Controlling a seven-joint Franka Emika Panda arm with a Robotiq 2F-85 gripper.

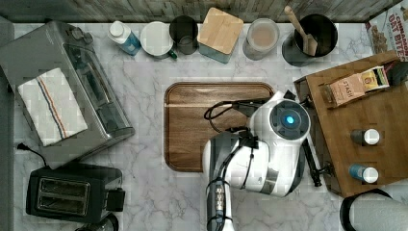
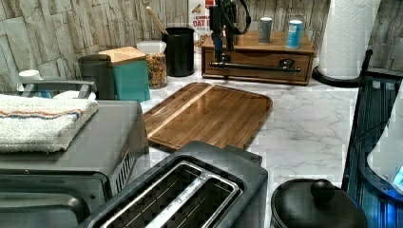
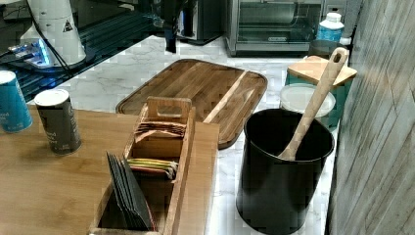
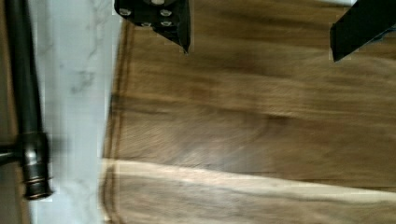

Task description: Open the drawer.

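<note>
In the wrist view the fingers (image 4: 187, 32) stand wide apart and empty above the cutting board (image 4: 261, 130), beside the drawer's black bar handle (image 4: 25, 93). The left view shows the drawer (image 2: 256, 64) shut in its bamboo box against the stone-tiled wall (image 2: 62, 28), on a white marble worktop (image 2: 304, 123).

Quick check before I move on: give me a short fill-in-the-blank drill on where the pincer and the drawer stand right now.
1. The pincer hangs with its fingers ____.
2. Under the pincer lies the wooden ____ board.
3. The drawer has a long black bar ____ across its front.
4. On top of the drawer's box stand ____ small canisters, one grey, one blue.

Missing words: open; cutting; handle; two
</note>
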